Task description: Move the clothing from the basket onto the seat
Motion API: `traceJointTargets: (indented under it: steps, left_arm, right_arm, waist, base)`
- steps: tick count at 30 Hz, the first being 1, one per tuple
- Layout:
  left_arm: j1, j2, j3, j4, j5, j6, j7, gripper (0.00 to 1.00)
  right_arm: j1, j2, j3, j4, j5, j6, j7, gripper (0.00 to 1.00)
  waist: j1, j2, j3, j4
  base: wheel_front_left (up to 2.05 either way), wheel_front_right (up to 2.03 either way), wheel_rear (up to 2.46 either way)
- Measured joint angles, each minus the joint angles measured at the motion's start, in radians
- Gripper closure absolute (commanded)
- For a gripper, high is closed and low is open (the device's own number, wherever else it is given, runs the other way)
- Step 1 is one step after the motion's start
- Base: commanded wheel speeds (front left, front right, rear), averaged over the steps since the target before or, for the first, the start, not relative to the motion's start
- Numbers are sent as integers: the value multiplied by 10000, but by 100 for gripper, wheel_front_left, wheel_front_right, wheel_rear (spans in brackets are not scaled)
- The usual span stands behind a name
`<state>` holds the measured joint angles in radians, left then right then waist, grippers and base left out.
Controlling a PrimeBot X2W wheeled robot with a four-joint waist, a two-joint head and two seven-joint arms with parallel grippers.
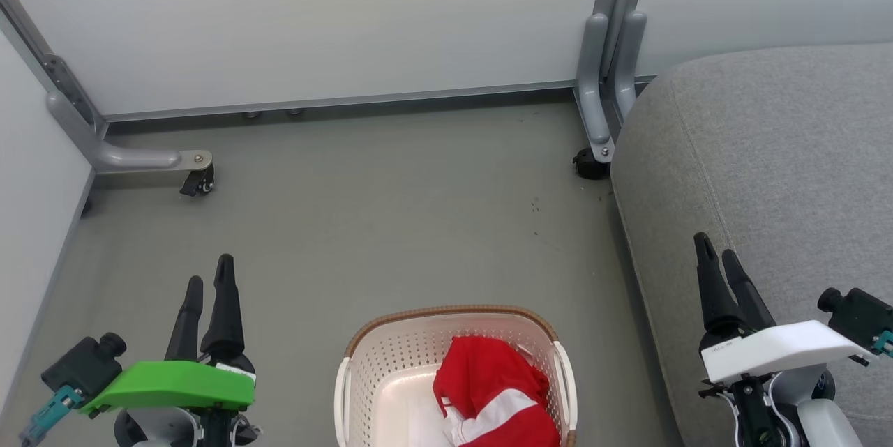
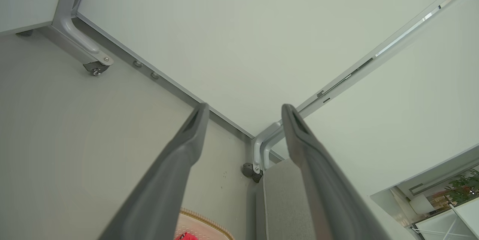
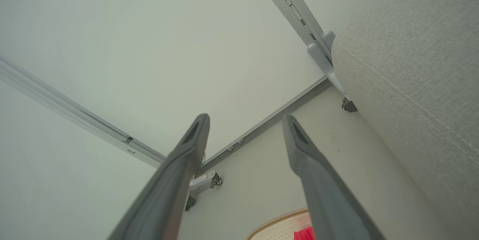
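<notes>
Clothing (image 1: 488, 374) sits in the basket (image 1: 391, 356); left claw (image 1: 210, 270) and right claw (image 1: 714, 246) spread wide, the latter's tiny print (image 1: 725, 344) unreadable.

Pale white partition panels (image 1: 314, 21) in grey metal frames enclose a dull grey-green floor (image 1: 391, 224); curved frame feet end in black castors (image 1: 200, 182); dark specks (image 1: 535, 208) mark the floor; past one panel's edge, a green plant (image 2: 462, 189) stands in brighter light.
</notes>
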<state>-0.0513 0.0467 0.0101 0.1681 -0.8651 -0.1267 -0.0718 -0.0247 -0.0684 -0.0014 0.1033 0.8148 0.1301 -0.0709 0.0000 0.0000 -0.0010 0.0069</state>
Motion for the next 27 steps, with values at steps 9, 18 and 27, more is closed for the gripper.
traceJointTargets:
  steps: [9, 18, 27]
  left_arm:
    - [5, 0, -128, 12, 1252, 10, -268, 0]
    - [10, 0, -295, 94, 2357, 82, -529, 0]
    - [16, 0, -462, 268, 3404, 123, -763, 0]
  right_arm:
    - [46, -36, 232, -81, -1235, 0, -267, 0]
    - [194, -50, 397, -63, -2305, 0, -535, 0]
    - [227, -25, 493, -65, -3273, 2, -629, 0]
  waist:
    - [0, 0, 16, 27]
    - [0, 0, 4, 67]
    - [0, 0, -11, 86]
  base:
    - [0, 0, 0]
    - [0, 0, 0]
    - [0, 0, 0]
